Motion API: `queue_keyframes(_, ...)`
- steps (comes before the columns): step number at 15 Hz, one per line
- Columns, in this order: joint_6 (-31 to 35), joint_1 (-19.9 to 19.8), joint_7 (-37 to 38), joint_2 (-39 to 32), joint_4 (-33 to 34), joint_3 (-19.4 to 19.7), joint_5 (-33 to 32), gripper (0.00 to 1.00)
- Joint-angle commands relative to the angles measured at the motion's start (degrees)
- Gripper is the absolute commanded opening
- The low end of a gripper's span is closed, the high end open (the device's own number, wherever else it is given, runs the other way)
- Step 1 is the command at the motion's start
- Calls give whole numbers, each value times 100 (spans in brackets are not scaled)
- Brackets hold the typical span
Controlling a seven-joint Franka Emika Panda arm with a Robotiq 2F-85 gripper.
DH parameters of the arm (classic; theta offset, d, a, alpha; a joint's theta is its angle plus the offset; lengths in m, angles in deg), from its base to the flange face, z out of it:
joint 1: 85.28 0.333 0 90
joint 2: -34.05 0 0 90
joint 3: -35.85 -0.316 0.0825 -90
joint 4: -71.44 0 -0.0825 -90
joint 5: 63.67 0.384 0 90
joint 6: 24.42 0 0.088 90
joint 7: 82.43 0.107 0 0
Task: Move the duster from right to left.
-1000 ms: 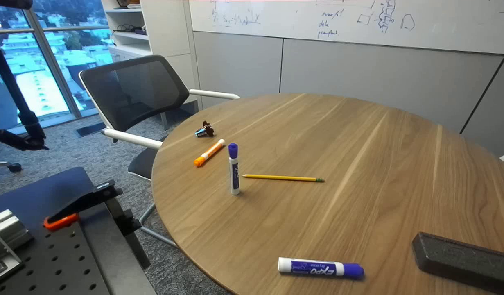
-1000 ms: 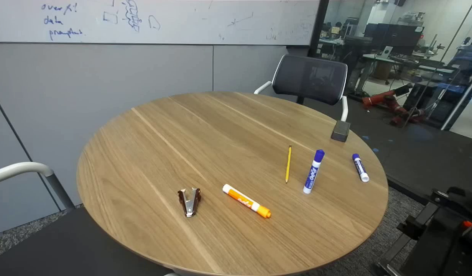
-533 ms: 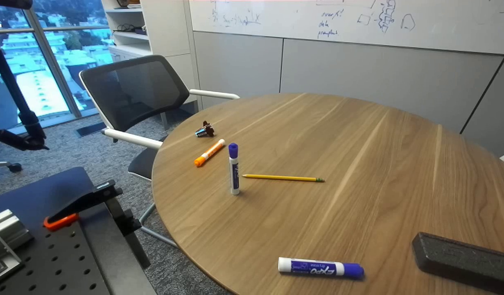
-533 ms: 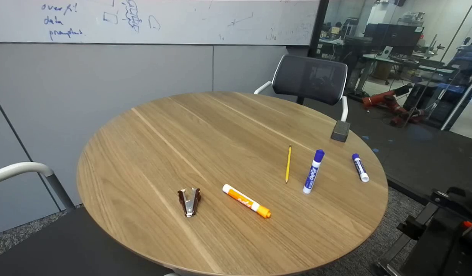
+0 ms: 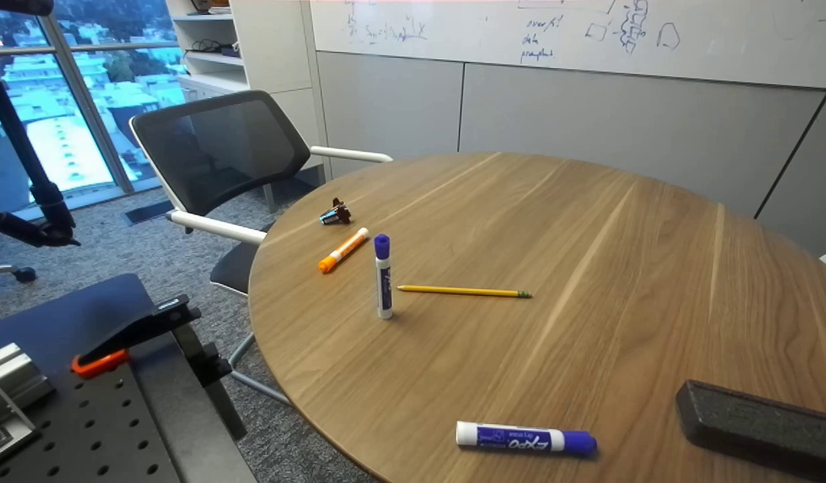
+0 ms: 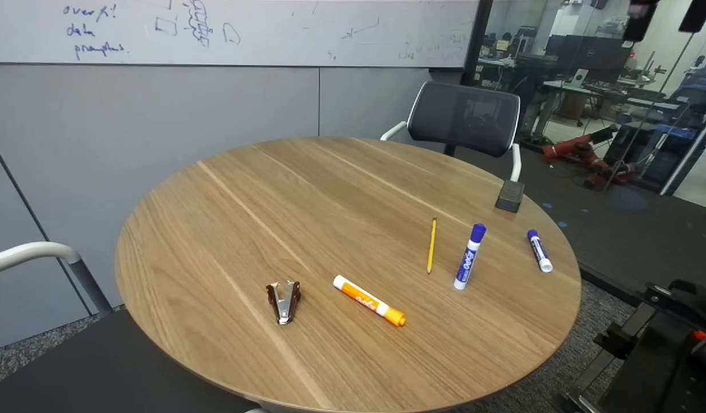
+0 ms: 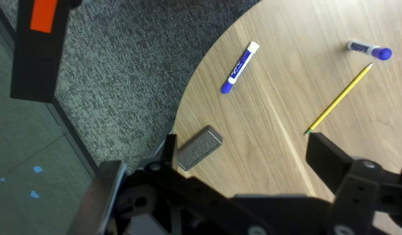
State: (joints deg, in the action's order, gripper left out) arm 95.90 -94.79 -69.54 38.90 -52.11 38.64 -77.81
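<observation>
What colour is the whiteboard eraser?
Dark grey, near black. The whiteboard eraser shows best in an exterior view, though partly cut off.

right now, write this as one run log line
black gripper: open, empty | dark grey rectangular duster: ungrasped | place: round wooden table, near edge, right side in both exterior views

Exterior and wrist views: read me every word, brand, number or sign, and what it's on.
"EXPO" on the lying blue marker, upside down in an exterior view.
"EXPO" on the standing blue marker.
"over" on the whiteboard.
"data" on the whiteboard, under "over".
Other whiteboard handwriting: unclear.
Lettering on the orange marker: too blurred.
Any other lettering: too small.
</observation>
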Motion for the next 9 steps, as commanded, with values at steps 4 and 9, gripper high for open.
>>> queue_keyframes(4, 75, 23, 598, -2638, 1945, 513, 197, 100)
queue_keyframes(9, 2, -67, 876, -4380, 3545, 726, 859, 100)
